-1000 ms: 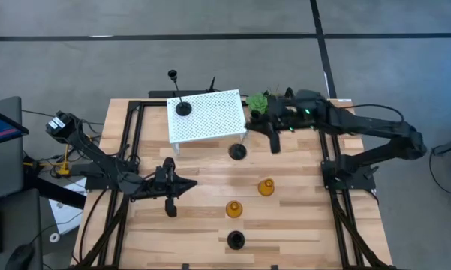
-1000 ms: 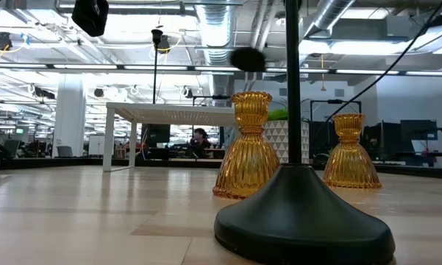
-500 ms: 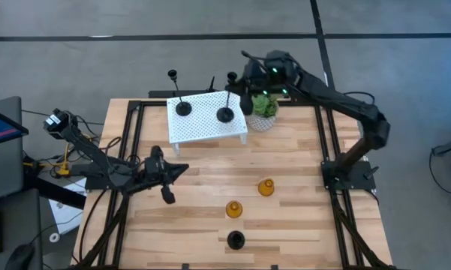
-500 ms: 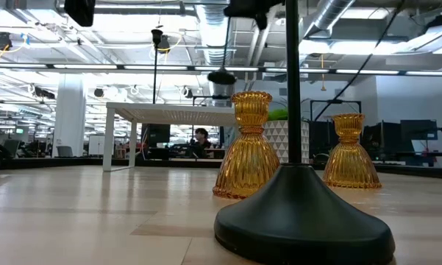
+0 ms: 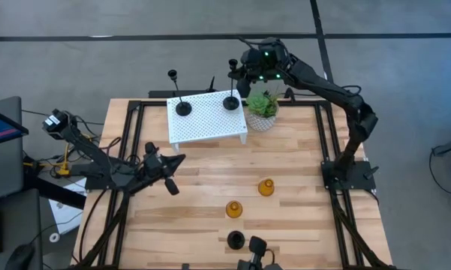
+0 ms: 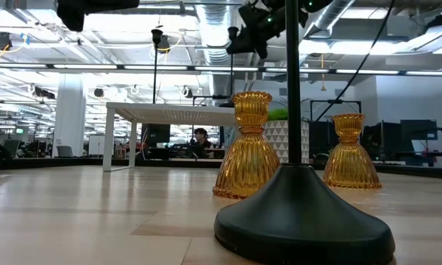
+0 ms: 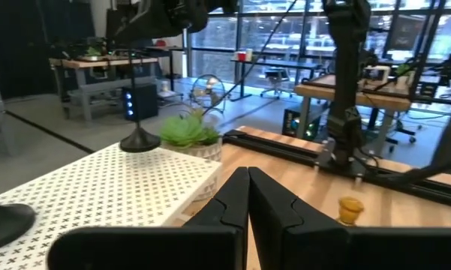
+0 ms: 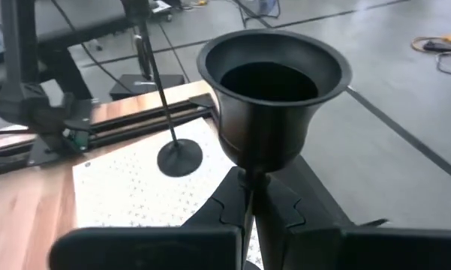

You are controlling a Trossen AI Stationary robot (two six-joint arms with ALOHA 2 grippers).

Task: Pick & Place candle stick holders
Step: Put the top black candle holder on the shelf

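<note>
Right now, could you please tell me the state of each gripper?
Left gripper: shut, holding nothing, high over the table's left side.
Right gripper: shut on the stem of a black candle stick holder at the white perforated stand.

Right pincer (image 8: pixel 249 196) clamps black holder (image 8: pixel 269 97) stem above white perforated shelf (image 8: pixel 127 191)

I see three black candle stick holders: two on the white perforated stand (image 5: pixel 208 116), at (image 5: pixel 182 108) and (image 5: pixel 230 102), and one at the near edge (image 5: pixel 235 239). Two ribbed amber-orange glass holders (image 5: pixel 266 187) and (image 5: pixel 233 209) stand on the pale wood-plank bench (image 5: pixel 293 161). The potted plant (image 5: pixel 262 105) is green in a whitish patterned pot. Both arms' fingers (image 7: pixel 248 202) are dark.
</note>
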